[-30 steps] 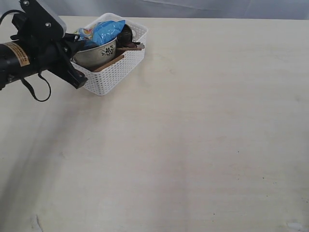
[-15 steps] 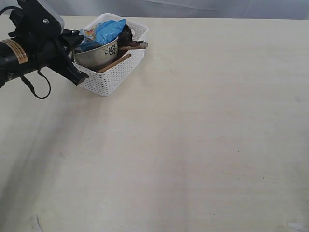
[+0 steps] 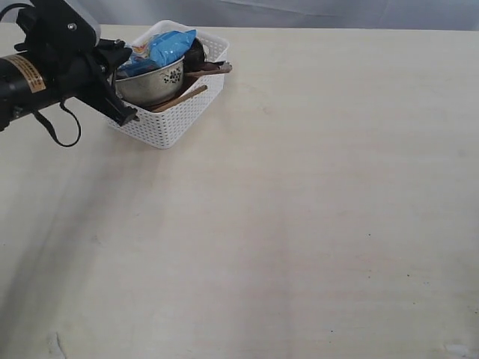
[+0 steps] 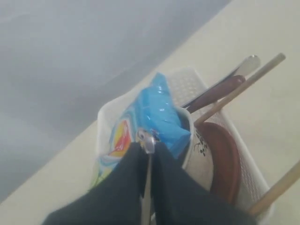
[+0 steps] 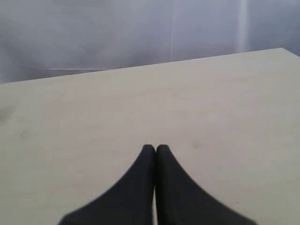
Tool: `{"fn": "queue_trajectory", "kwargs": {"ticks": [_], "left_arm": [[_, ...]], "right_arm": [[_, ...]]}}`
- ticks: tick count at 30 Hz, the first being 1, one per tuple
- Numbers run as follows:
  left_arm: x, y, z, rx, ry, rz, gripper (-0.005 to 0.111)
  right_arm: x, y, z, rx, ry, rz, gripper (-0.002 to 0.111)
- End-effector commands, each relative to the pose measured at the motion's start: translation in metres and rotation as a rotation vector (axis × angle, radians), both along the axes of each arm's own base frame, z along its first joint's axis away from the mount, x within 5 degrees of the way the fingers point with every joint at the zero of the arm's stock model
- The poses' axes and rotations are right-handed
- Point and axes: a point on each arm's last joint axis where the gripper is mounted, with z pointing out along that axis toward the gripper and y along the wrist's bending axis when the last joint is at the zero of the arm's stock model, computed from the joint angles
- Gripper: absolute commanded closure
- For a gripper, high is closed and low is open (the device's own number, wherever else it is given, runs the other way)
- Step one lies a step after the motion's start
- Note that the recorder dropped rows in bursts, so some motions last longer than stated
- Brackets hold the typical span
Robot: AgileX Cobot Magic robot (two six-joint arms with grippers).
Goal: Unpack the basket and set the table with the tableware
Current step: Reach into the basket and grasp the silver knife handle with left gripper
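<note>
In the exterior view, the basket [image 3: 176, 123] is seen at the far left of the tabletop [image 3: 314, 224], with the bowl [image 3: 153, 84], the blue snack bag [image 3: 161, 46] and a chopstick [image 3: 183, 96] inside it. The left gripper [image 3: 121, 61] is set against the bowl's near rim. Compared with a second ago, the basket has been turned slightly, the bowl is tipped higher, and the chopstick now pokes out over the wall. These are taken as signs that a pull has been started while the bowl is not yet free of its neighbours.

In the left wrist view, the fingers [image 4: 126, 180] are drawn in to a narrow slit, with a thin bright edge pinched between them. It is judged to be the bowl's rim, though the bag's crimped edge overlaps there and cannot be ruled out. A brown saucer [image 4: 226, 161] is wedged on edge between bowl and basket wall. A dark spoon handle [image 4: 218, 93] and a steel handle [image 4: 246, 62] are propped over the far rim.

In the right wrist view, the right gripper [image 5: 155, 148] is held over bare tabletop, its fingers pressed together on nothing.

Nothing has yet been laid out. The bowl is judged to be the first piece taken — and the basket may be dragged along unless the lift is kept straight.
</note>
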Motion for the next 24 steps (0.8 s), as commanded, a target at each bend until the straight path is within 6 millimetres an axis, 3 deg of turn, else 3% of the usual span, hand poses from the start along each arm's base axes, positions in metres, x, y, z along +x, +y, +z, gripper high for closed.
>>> {"fn": "queue_trajectory", "kwargs": {"ticks": [1, 8, 17, 24], "left_arm": [[0.003, -0.001, 0.005, -0.02, -0.017, 0.005, 0.107], [0.002, 0.0, 0.007, -0.016, -0.014, 0.008, 0.107], [-0.005, 0.001, 0.026, -0.021, -0.068, 0.011, 0.107], [-0.005, 0.002, 0.027, -0.017, -0.058, 0.015, 0.107]], "right_arm": [[0.0, 0.0, 0.0, -0.003, -0.006, 0.002, 0.108], [0.0, 0.0, 0.0, -0.003, -0.006, 0.002, 0.108], [0.0, 0.0, 0.0, -0.003, -0.006, 0.002, 0.108], [0.0, 0.0, 0.0, -0.003, -0.006, 0.002, 0.108]]}}
